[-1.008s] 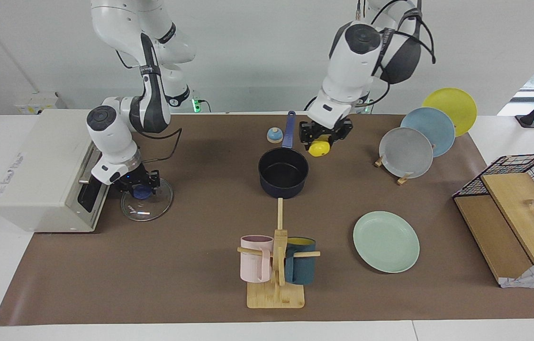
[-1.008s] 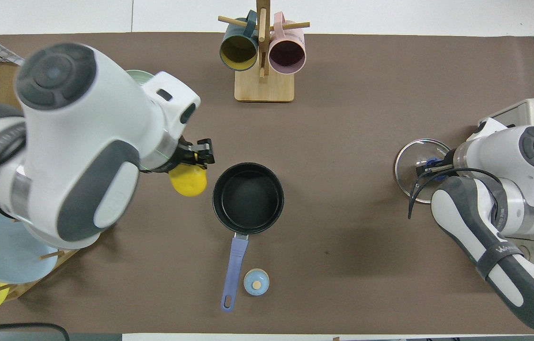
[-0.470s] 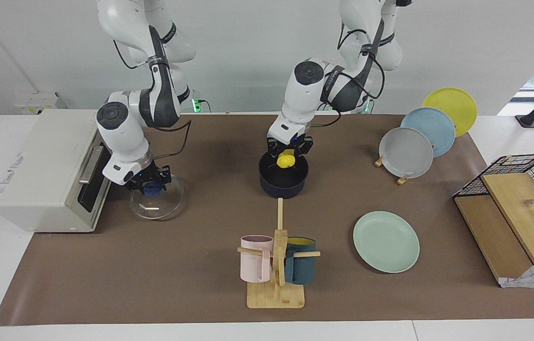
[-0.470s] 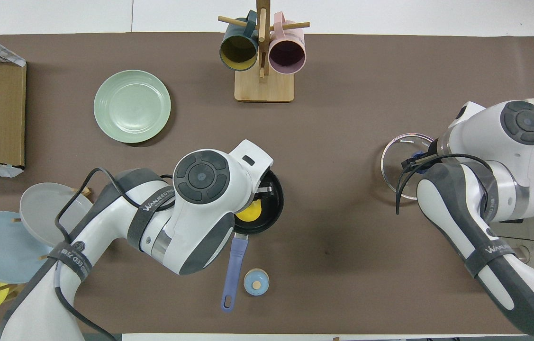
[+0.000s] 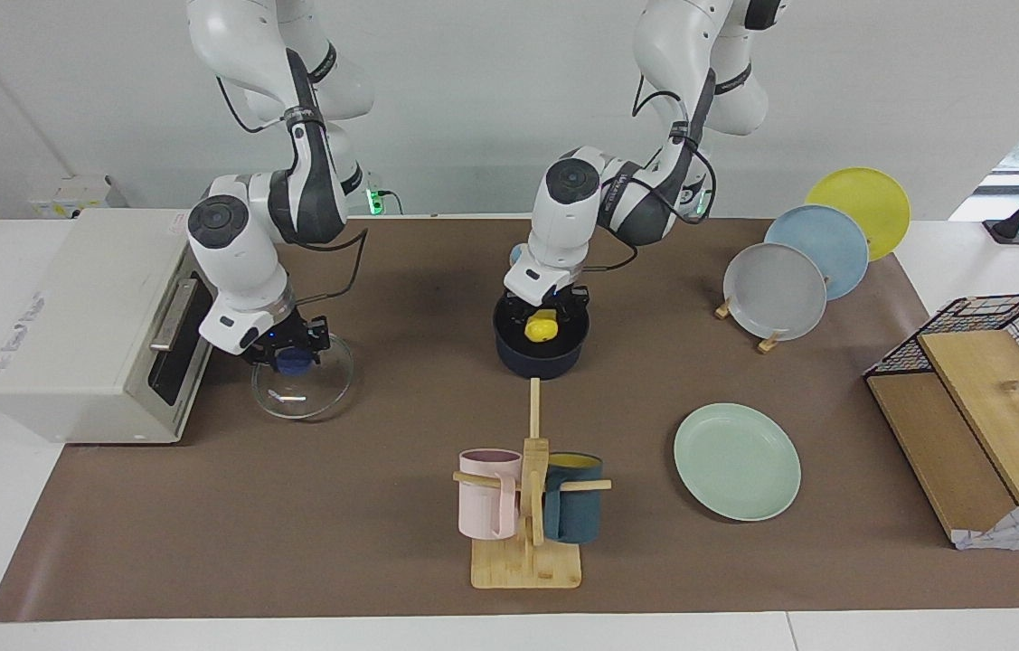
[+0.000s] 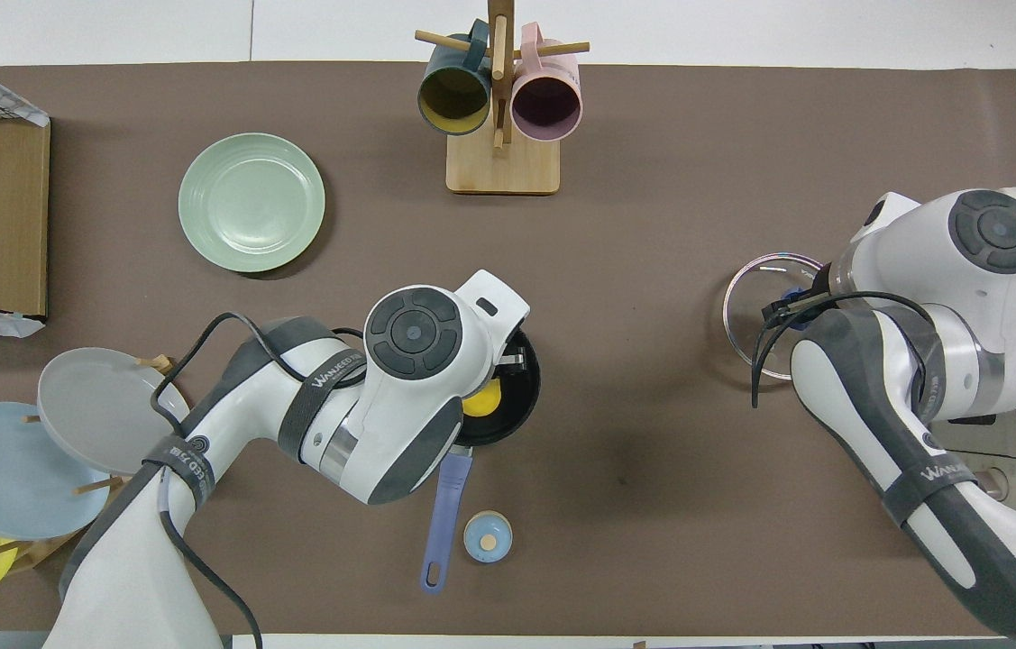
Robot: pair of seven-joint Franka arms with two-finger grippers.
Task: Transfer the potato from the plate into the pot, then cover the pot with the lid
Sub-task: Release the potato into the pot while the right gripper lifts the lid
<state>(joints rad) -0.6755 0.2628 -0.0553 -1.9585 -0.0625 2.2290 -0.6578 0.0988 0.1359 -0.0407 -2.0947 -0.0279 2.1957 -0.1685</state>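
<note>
On the desk, under a brown mat, the largest item is a white boxy appliance at the right arm's end. A black wire basket with wooden boards sits at the left arm's end. Three upright plates on a rack stand near the left arm's base. A wooden mug stand with a pink and a teal mug occupies the edge farthest from the robots. The plate, bare, lies flat between the mug stand and the basket. The lid is lifted and tilted just beside the appliance, with the right gripper pinching its blue knob. The pot stands mid-desk, handle toward the robots. The left gripper is lowered into the pot's mouth, clamped on the potato, which sits inside the rim. Whether the potato touches the pot's bottom cannot be told. A small blue-and-tan bell-shaped knob rests beside the handle.
</note>
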